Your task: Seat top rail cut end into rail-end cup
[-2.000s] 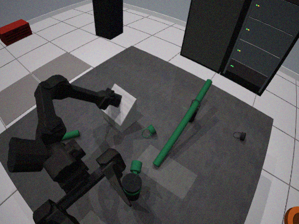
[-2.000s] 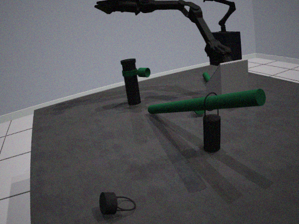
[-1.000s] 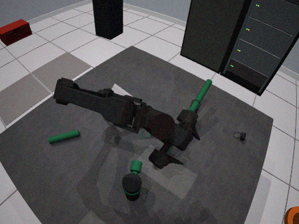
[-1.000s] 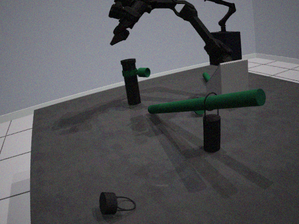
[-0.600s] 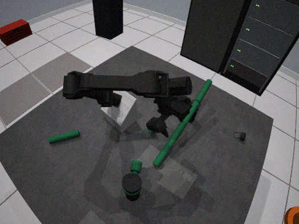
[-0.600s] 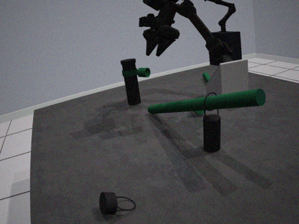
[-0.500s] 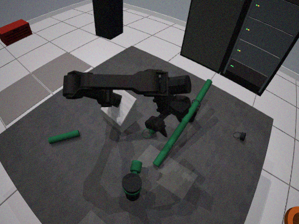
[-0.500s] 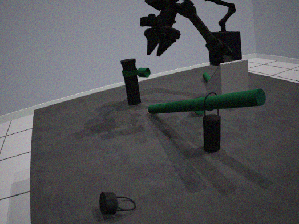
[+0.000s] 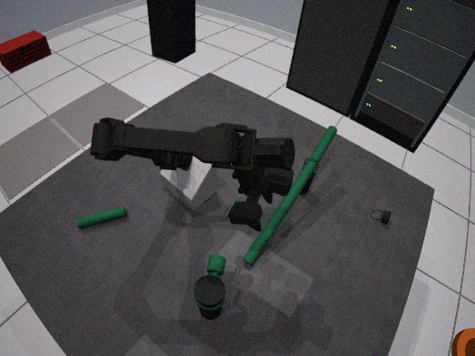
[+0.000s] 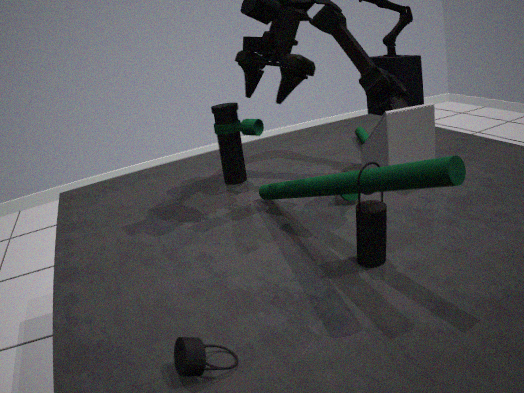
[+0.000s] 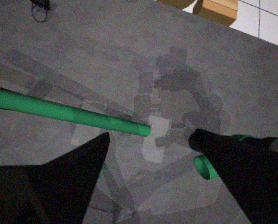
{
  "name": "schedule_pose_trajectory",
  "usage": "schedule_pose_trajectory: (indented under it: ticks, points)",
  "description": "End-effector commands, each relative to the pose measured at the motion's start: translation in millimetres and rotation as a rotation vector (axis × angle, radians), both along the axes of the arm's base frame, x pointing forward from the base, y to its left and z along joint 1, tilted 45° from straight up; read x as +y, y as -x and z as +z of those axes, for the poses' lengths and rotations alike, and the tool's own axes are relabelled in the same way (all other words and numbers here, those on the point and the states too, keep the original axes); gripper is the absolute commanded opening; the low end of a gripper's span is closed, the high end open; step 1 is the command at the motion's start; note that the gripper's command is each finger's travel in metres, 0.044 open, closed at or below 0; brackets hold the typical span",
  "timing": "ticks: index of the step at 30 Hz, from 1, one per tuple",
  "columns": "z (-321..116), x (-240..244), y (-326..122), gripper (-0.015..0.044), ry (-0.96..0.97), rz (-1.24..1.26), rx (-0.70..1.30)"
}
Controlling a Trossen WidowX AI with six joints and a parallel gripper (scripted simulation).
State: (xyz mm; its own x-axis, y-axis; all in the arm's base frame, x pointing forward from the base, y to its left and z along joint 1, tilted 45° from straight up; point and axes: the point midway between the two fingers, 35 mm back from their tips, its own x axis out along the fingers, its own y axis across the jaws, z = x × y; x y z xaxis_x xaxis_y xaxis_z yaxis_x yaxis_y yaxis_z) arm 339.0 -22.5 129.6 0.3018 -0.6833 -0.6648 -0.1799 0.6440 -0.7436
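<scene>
The long green rail [image 9: 290,197] [image 10: 360,180] [image 11: 70,114] passes through the wire loop of the loop cap on the short dark post [image 9: 311,176] [image 10: 371,233] and slopes down toward the big post. Its cut end rests on the mat, well below the green rail-end cup [image 9: 217,264] [image 10: 251,126] [image 11: 204,168]. The cup hangs on the green brace band [image 9: 209,310] [image 10: 225,127], which sits just under the cap of the big dark post [image 9: 209,293] [image 10: 231,153]. My gripper [image 9: 247,213] [image 10: 264,95] [image 11: 152,134] is open and empty. It hangs high above the gap between the rail's end and the cup, touching nothing.
A short green tube [image 9: 101,216] lies at the mat's left. A loose loop cap [image 9: 383,216] [image 10: 192,356] [image 11: 40,5] lies apart. A small green piece [image 10: 362,134] lies beside a white block [image 10: 405,135] [image 9: 192,181] at the arm's base. A server rack [image 9: 376,52], a black pedestal [image 9: 171,21] and a red crate [image 9: 24,48] stand off the mat.
</scene>
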Motion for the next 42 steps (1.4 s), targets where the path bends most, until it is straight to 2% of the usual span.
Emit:
schedule_pose_trajectory:
  ticks: [1,5,19,31,42]
  points:
    - [30,-39,15,0.0440,0.060,0.347,0.365]
    - [46,-59,26,0.0440,0.095,0.550,0.531]
    - [79,-93,54,0.0440,0.204,0.941,0.788]
    - [96,-107,71,0.0440,0.378,1.303,1.041]
    - [96,-107,71,0.0440,0.383,1.312,1.048]
